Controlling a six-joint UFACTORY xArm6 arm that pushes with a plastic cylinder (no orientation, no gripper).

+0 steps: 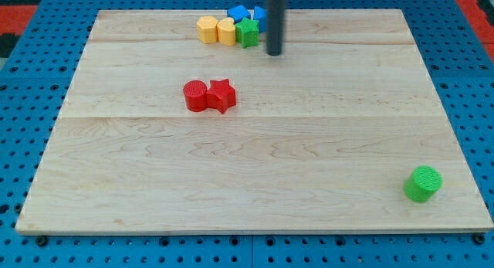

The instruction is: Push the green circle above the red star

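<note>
From the one camera view, a pale wooden board (255, 167) lies on a blue pegboard table (31, 36). The green circle (423, 183) sits alone near the board's bottom right corner, well apart from everything else. The red star (222, 95) lies left of the middle, in the upper half, touching a red circle (195, 95) on its left side. Along the top edge a cluster huddles: two yellow blocks (216, 29) side by side, a green star (248, 33) touching the right one, and what look like two blue blocks (244, 12) behind, partly hidden. The dark rod comes down just right of that cluster, my tip (274, 53) moving beside the green star. The rod carries no claw, so none can be described.
</note>
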